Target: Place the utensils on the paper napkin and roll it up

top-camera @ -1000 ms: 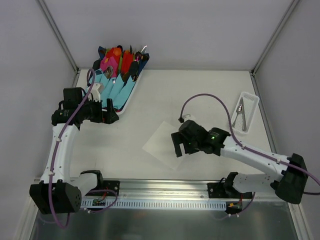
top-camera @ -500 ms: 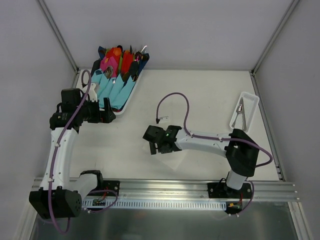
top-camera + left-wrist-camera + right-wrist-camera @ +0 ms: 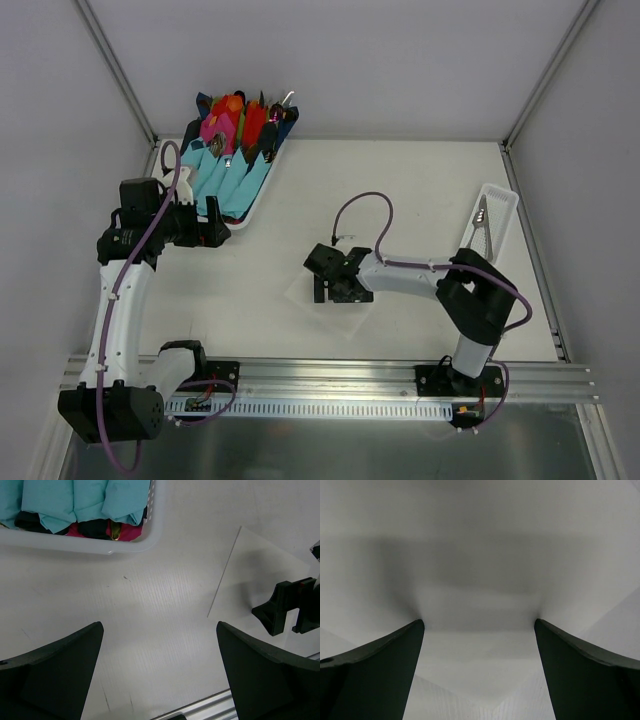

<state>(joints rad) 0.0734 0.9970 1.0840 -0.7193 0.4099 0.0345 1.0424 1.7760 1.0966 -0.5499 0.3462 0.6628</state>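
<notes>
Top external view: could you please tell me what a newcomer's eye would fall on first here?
The bright light-blue, pink and red napkin bundles at the far left corner of the table stand out first. Next comes the right end effector, open and low over the white paper napkin near the centre. The dark utensils lie apart in the white tray at the right edge.

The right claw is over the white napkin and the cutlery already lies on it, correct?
Not quite. The right gripper is over the paper napkin, but the utensils are not on it: they lie in the white tray at the table's right edge, as the top view shows.
</notes>
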